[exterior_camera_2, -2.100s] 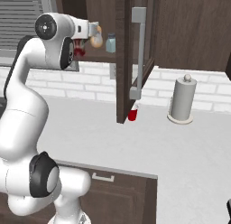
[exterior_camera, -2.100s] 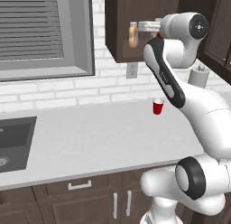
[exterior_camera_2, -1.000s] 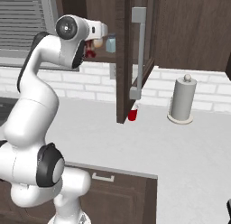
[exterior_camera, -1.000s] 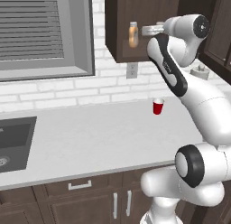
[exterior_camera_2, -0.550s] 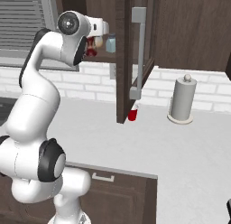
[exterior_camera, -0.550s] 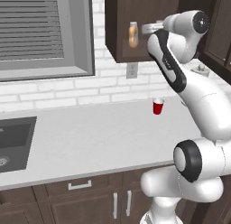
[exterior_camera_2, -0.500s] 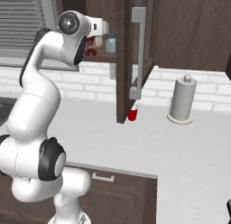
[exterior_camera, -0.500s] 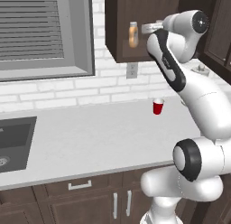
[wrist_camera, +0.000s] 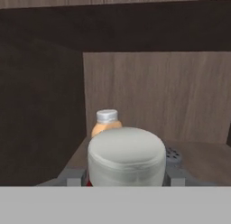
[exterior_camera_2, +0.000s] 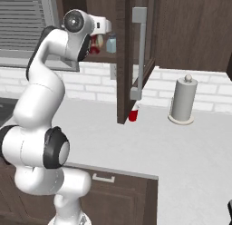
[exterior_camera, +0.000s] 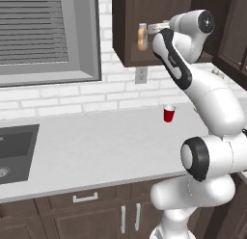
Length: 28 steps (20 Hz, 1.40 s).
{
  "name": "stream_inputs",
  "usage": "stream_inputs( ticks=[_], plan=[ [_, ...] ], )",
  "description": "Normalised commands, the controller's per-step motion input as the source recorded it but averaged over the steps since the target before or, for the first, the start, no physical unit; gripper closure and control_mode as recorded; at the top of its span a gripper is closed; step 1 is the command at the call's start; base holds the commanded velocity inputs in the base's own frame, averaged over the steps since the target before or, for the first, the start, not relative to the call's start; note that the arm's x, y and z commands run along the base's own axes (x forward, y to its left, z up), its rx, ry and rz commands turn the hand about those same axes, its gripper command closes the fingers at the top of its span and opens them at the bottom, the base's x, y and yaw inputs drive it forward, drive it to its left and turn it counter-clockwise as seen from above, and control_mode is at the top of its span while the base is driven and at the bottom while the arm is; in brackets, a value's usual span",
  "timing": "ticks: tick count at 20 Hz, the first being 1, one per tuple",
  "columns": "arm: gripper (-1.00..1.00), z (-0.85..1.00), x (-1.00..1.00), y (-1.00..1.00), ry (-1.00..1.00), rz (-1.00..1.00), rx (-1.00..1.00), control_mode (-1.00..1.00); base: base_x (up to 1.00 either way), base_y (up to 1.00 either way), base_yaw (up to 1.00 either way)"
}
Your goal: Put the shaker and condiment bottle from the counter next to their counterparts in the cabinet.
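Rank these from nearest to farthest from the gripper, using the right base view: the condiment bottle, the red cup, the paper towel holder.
1. Condiment bottle: at the gripper, up at the cabinet shelf.
2. Red cup: down on the counter, partly behind the open cabinet door.
3. Paper towel holder: on the counter by the back wall, farther right.

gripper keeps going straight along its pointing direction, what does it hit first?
The gripper, shut on the red bottle, points into the cabinet. The orange bottle stands just left of that line; depth is unclear, so possibly it, otherwise the back wall.
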Motion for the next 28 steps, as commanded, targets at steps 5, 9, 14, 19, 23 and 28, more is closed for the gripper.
stream_inputs(
  ticks=[5,9,14,19,23,28],
  plan=[
    [1.00,0.00,0.23,0.00,0.00,0.00,0.00,-1.00,0.00,0.00,0.00],
    [1.00,0.00,0.17,0.00,0.00,0.00,0.00,-1.00,0.00,0.00,0.00],
    [1.00,0.00,0.16,0.00,0.00,0.00,0.00,-1.00,0.00,0.00,0.00],
    [1.00,-0.05,0.08,0.00,0.05,0.00,0.00,-1.00,0.00,0.00,0.00],
    [1.00,-0.18,0.02,0.00,0.07,0.00,0.01,-1.00,0.00,0.00,0.00],
    [1.00,-0.02,0.06,0.00,0.00,0.00,0.00,-1.00,0.00,0.00,0.00]
  ],
)
